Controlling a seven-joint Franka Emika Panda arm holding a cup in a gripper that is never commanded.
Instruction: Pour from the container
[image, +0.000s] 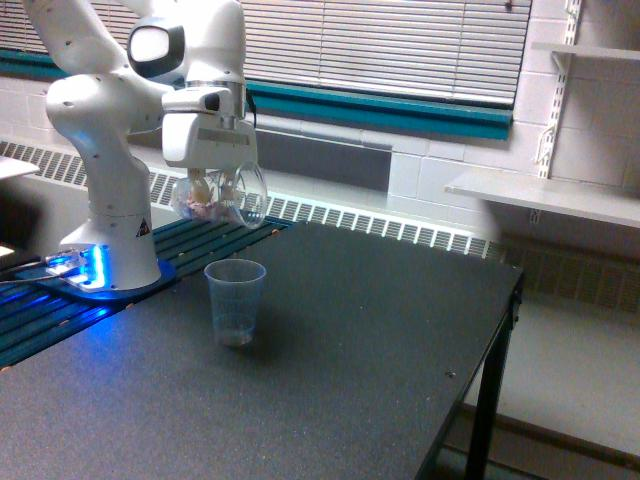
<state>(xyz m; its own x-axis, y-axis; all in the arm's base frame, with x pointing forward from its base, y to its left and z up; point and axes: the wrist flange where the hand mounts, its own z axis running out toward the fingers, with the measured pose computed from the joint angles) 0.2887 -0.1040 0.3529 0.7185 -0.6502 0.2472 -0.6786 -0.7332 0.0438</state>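
Exterior view: our gripper (218, 186) grasps the container (220, 197), tipped in the air above the ribbed plastic cup (235, 301) near the table's (380, 340) back-left edge. We see nothing pouring out; the gripper is moving up and left.

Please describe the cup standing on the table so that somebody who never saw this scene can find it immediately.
Start at the white robot arm on the exterior view's left, then look down to the dark table. The plastic cup stands upright there alone, clear, tapered and open-topped. Unlike the rounded container of small pieces held above in the gripper, it rests on the tabletop.
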